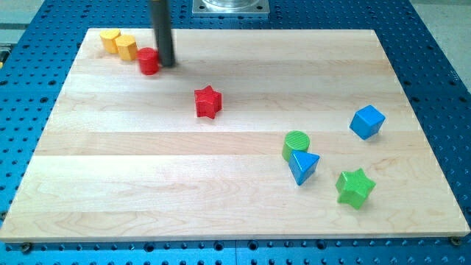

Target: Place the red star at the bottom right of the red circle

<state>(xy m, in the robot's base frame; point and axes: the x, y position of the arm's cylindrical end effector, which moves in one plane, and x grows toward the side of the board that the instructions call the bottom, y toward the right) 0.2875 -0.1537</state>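
Observation:
The red star (208, 101) lies on the wooden board (221, 184), left of centre in its upper half. The red circle (149, 61) stands near the view's top left. The star is to the lower right of the circle, about a block and a half away. My tip (166, 63) is at the end of the dark rod, right beside the red circle on its right side, touching or nearly touching it. The tip is up and to the left of the red star, well apart from it.
Two yellow blocks (118, 43) sit at the top left corner, just left of the red circle. A blue cube (367, 121) is at the right. A green circle (296, 143), a blue triangle (302, 165) and a green star (355, 187) cluster at the lower right.

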